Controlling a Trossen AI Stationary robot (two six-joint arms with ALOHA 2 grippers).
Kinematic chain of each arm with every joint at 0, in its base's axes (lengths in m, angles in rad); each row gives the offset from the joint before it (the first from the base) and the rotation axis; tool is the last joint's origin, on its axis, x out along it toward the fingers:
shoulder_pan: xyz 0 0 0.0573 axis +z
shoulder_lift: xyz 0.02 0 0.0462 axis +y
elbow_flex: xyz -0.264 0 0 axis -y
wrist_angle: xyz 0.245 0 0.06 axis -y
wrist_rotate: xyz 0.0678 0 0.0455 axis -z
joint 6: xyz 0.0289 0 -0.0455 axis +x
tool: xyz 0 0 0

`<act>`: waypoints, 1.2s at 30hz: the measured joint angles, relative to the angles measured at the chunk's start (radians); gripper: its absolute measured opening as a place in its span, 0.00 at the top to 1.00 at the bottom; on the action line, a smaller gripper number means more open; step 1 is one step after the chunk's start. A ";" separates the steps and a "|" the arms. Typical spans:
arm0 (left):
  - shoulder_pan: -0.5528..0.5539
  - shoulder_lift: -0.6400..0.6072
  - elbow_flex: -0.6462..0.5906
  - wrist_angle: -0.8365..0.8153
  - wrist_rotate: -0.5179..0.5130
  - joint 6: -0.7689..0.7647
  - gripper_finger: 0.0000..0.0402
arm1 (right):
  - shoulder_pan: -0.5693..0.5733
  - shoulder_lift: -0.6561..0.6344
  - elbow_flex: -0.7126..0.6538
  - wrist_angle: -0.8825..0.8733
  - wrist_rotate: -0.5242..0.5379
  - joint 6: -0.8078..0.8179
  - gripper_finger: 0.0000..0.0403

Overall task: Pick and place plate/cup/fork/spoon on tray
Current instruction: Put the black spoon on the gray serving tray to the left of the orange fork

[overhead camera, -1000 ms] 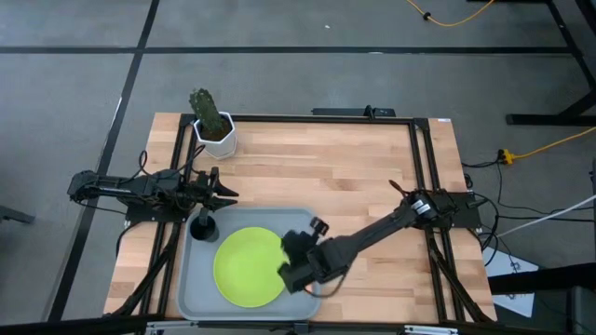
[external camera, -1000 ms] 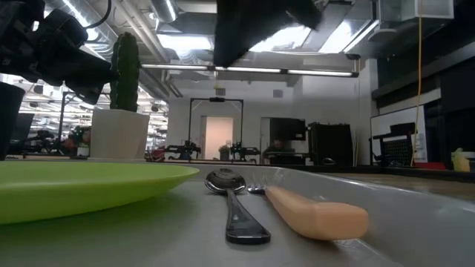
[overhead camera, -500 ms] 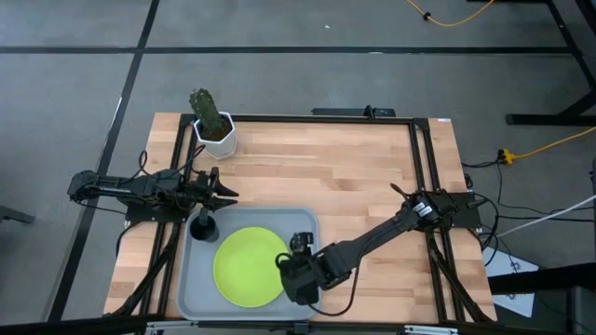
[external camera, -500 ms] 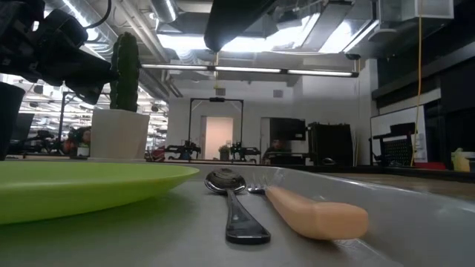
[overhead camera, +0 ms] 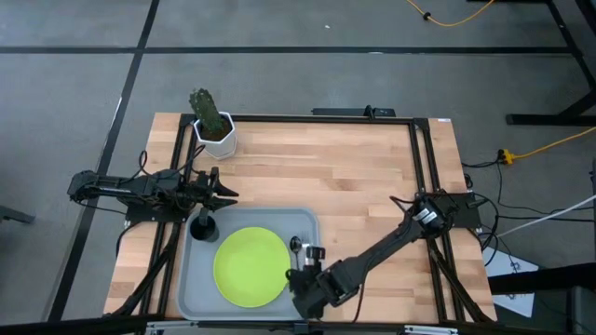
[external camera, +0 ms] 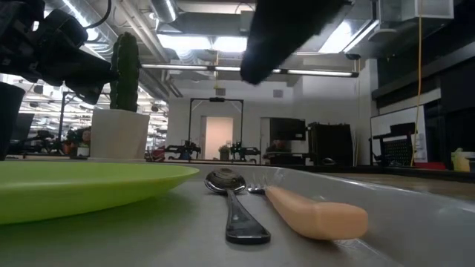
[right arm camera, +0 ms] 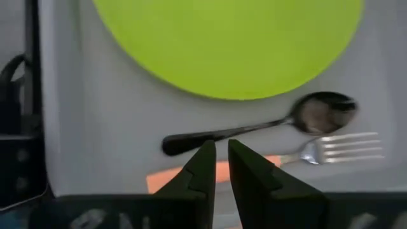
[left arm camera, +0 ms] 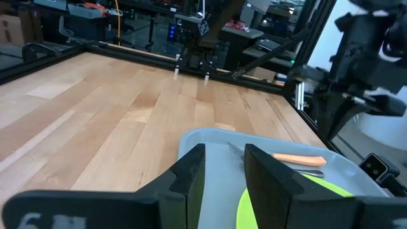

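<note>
- My right gripper (right arm camera: 216, 166) hangs above the tray's near-right corner; its fingers (right arm camera: 201, 168) are nearly pressed together, a narrow slit between them, pinching nothing.
- Directly below them lie the spoon (right arm camera: 254, 127), slim and dark with an oval bowl, and the fork (right arm camera: 331, 148), silver tines on an orange handle, side by side.
- Both rest on the tray floor just beside the plate (overhead camera: 250, 267), which is flat, round and lime-green.
- The tray (overhead camera: 196, 293) is light grey, rectangular, with rounded corners and a raised rim, on the wooden surface (overhead camera: 354, 177).
- The cup (overhead camera: 202, 225), small and black, stands in the tray's far-left corner.
- My left gripper (overhead camera: 226, 194) waits just beyond that corner, fingers (left arm camera: 191, 181) slightly spread, empty.
</note>
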 joint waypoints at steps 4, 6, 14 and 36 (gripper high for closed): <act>0.000 0.000 0.000 0.000 0.000 0.000 0.75 | 0.009 0.000 -0.066 0.071 -0.003 -0.085 0.88; 0.000 0.000 0.000 0.000 0.000 0.000 0.75 | 0.003 -0.003 -0.100 0.099 -0.005 -0.127 0.88; 0.000 0.000 0.000 0.000 0.000 0.000 0.75 | -0.038 -0.171 -0.364 0.274 -0.007 -0.293 0.88; 0.000 0.000 0.000 0.000 0.000 0.000 0.75 | -0.083 -0.153 -0.509 0.550 -0.007 -0.014 0.88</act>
